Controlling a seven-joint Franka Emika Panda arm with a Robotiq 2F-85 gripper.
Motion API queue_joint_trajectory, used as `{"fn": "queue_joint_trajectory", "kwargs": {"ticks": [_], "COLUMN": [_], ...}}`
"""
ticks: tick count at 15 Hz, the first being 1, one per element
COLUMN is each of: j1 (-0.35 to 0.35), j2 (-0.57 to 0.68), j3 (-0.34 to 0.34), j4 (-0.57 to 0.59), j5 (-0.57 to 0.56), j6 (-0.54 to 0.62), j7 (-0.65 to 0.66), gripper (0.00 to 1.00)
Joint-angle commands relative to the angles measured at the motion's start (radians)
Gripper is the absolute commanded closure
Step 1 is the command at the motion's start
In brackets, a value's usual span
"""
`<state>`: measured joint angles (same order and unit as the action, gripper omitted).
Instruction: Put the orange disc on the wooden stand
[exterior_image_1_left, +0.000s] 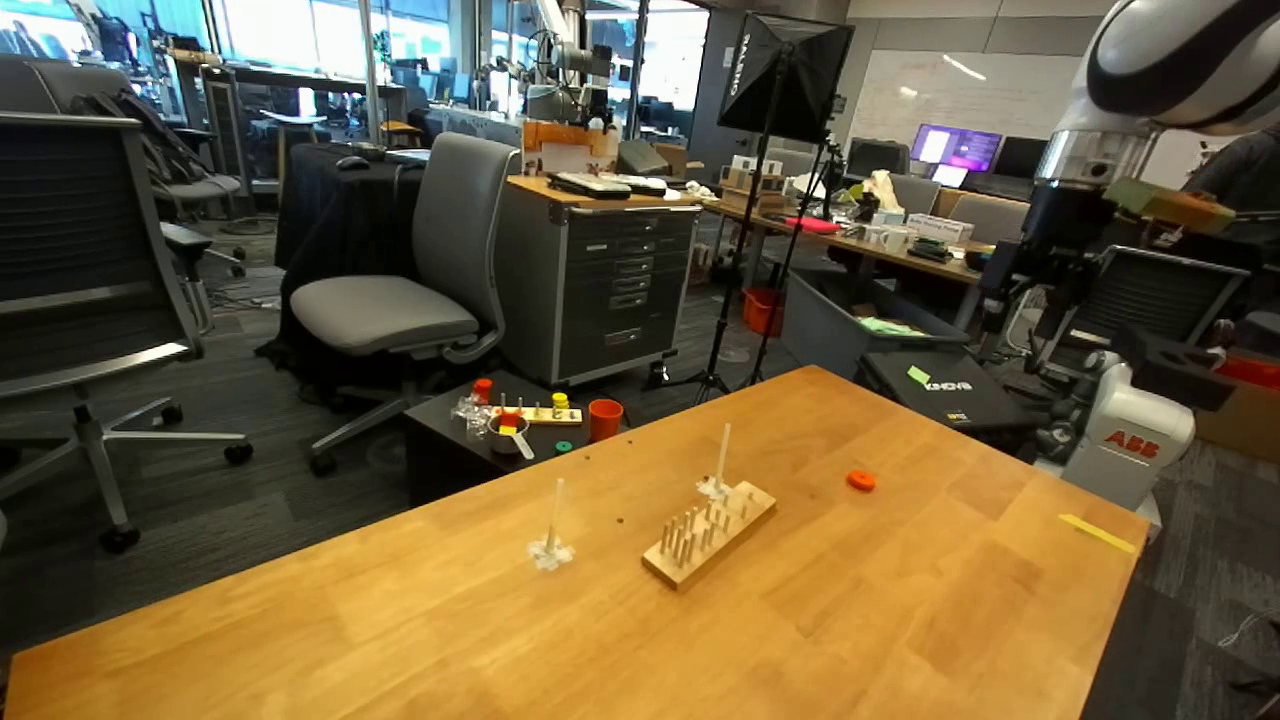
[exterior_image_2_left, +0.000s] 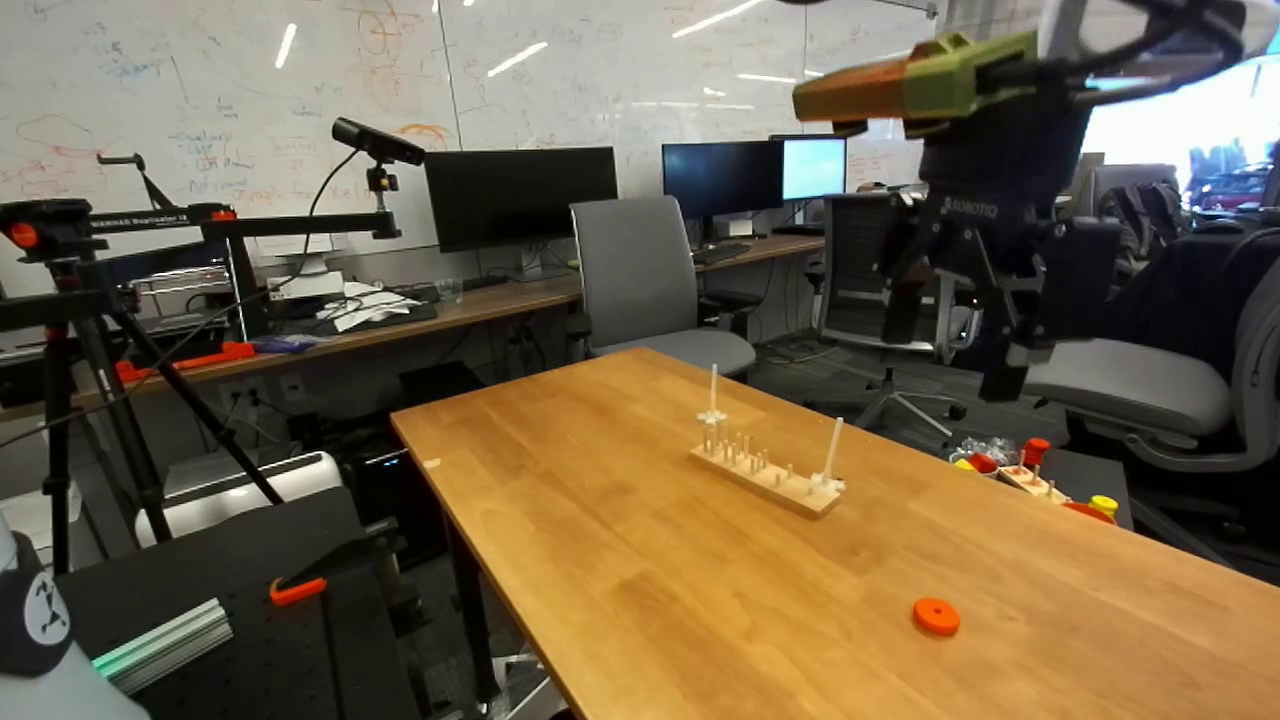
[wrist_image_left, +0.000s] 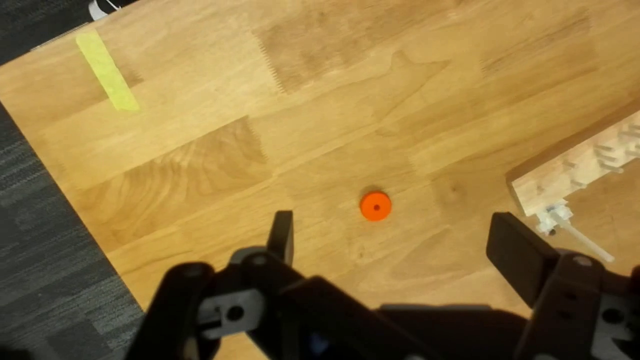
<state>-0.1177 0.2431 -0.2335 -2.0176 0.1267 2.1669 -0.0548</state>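
The orange disc (exterior_image_1_left: 861, 481) lies flat on the wooden table, with a small hole in its middle. It also shows in an exterior view (exterior_image_2_left: 936, 616) and in the wrist view (wrist_image_left: 375, 206). The wooden stand (exterior_image_1_left: 708, 535) is a long light board with several short upright pegs; it shows in an exterior view (exterior_image_2_left: 768, 478) and partly at the right of the wrist view (wrist_image_left: 550, 186). My gripper (exterior_image_2_left: 950, 352) is open and empty, high above the table. In the wrist view my gripper (wrist_image_left: 392, 220) has its fingers wide apart, and the disc appears between and beyond them.
Two thin upright rods stand on the table near the stand, one rod (exterior_image_1_left: 556, 520) apart from it and one rod (exterior_image_1_left: 722, 458) close to its end. Yellow tape (exterior_image_1_left: 1097, 533) marks a table corner. A low dark side table (exterior_image_1_left: 450, 465) holds cups and small parts.
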Motion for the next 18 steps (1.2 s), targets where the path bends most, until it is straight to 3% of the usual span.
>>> {"fn": "queue_joint_trajectory", "kwargs": {"ticks": [1, 11, 18], "j1": [-0.04, -0.041, -0.057], "j2": [0.181, 0.565, 0.684], "j3": [0.048, 0.112, 0.107], "j4": [0.128, 0.508, 0.621], "j5": [0.04, 0.032, 0.032], "j6": [0.035, -0.005, -0.084], "j7": [0.041, 0.212, 0.272], "gripper": [0.0, 0.0, 0.0]}}
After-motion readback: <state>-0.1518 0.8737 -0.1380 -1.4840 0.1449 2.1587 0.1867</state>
